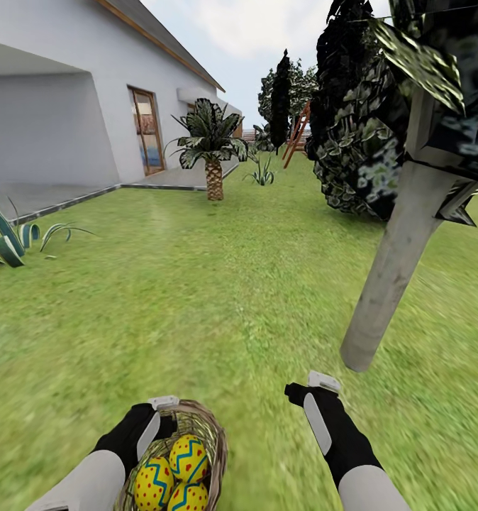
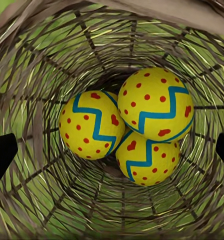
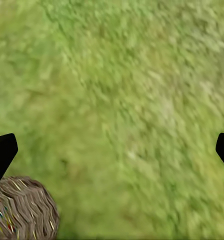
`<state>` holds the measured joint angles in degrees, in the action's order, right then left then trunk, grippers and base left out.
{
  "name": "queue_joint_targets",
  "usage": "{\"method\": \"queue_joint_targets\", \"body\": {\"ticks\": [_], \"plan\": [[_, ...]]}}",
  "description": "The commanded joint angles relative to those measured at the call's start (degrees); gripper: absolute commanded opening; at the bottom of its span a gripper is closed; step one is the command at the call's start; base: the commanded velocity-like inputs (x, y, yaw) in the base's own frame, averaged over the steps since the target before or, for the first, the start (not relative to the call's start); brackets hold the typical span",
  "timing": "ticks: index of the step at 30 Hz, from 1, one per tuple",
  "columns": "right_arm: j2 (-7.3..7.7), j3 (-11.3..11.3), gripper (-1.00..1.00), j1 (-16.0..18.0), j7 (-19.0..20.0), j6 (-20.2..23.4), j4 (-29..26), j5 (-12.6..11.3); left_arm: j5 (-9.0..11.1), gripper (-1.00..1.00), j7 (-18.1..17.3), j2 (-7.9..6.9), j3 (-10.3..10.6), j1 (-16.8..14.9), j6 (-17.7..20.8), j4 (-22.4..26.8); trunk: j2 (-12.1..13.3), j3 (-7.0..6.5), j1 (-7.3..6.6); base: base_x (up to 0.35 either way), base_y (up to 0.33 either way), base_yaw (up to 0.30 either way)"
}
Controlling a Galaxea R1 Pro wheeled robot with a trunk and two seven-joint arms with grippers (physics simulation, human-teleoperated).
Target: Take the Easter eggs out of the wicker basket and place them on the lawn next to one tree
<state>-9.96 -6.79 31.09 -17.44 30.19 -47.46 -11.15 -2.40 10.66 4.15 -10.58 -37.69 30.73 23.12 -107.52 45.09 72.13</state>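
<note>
Left claw (image 1: 154, 419) released, fingers spread, poised over the wicker basket (image 1: 214, 443) on the lawn (image 1: 196, 298). All three Easter eggs (image 2: 129, 127) are inside: yellow, red dots, blue zigzags. Egg-placing looks done. Right claw (image 1: 311, 389) released, empty, near the tree (image 1: 388, 284).

open lawn (image 1: 218, 298) ahead, tree (image 1: 391, 284) trunk right, wicker basket (image 1: 209, 440) low left

three eggs (image 1: 171, 474) in the basket (image 1: 214, 440), tree (image 1: 388, 284) ahead to its right
</note>
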Motion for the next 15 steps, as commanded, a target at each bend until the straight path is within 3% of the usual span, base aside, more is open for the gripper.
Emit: {"method": "queue_joint_targets", "body": {"ticks": [1,7,15], "plan": [[-0.03,-0.07,1.0,0.03,-0.4,0.13,-0.09,-0.61,-0.24,1.0,0.05,0.07,-0.34,-0.02,0.29,0.05,-0.03,0.05,-0.01,0.003,0.0,0.0],[-0.03,-0.07,1.0,0.03,-0.4,0.14,-0.09,-0.63,-0.24,1.0,0.06,0.07,-0.4,-0.02,0.37,-0.06,-0.03,0.05,-0.01,0.001,0.0,0.0],[-0.03,-0.07,1.0,0.03,-0.4,0.22,-0.09,-0.63,-0.38,1.0,0.06,-0.19,-0.43,0.07,0.32,-0.07,-3.23,1.49,1.75,0.0,0.0,0.0]]}}
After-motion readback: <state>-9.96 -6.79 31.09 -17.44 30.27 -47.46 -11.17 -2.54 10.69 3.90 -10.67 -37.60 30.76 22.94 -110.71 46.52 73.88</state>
